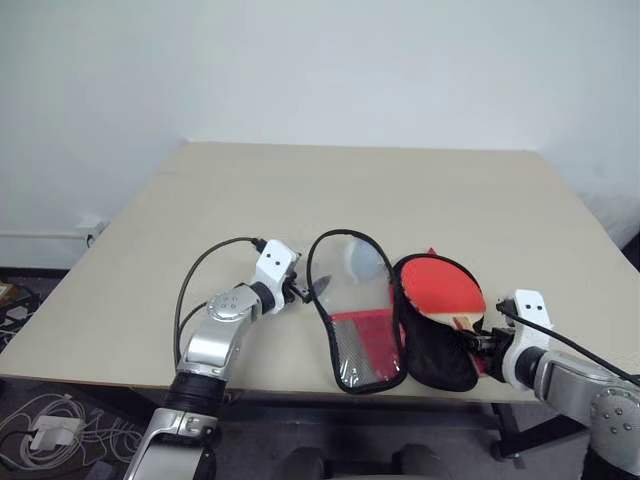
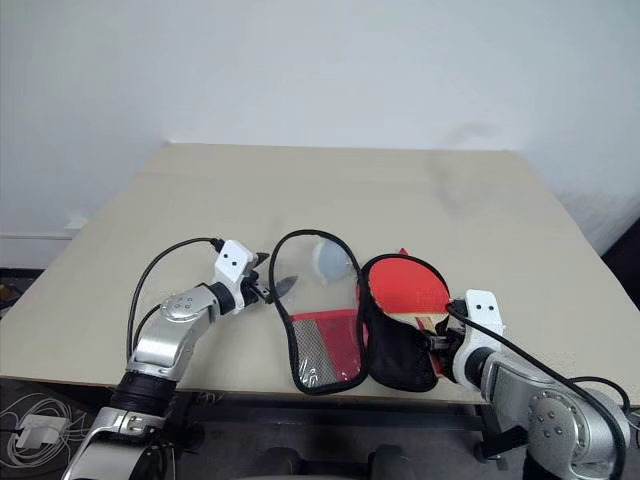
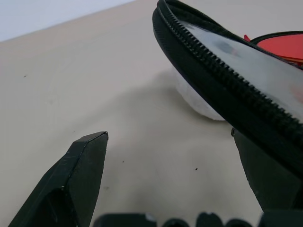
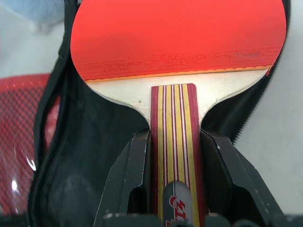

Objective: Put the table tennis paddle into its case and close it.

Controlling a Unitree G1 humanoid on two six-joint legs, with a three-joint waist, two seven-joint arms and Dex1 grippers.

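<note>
The case lies unzipped near the table's front edge. Its left flap [image 1: 355, 330] has a clear window and red mesh, and its right half [image 1: 435, 355] shows black lining. The table tennis paddle [image 1: 440, 288], red face up, rests over the black-lined half. My right gripper [image 4: 175, 137] is shut on the paddle's striped wooden handle [image 4: 173, 113] and sits at the case's narrow end [image 1: 478, 340]. My left gripper [image 1: 305, 290] stands open beside the left flap's black zip edge [image 3: 222, 75], which passes over one finger [image 3: 270, 175]; nothing is gripped.
A small pale bluish-white lump [image 1: 362, 258] lies on the table under the clear window, also seen in the left wrist view [image 3: 199, 99]. The beige table [image 1: 300, 190] stretches bare toward the wall. Cables [image 1: 45, 430] lie on the floor at the left.
</note>
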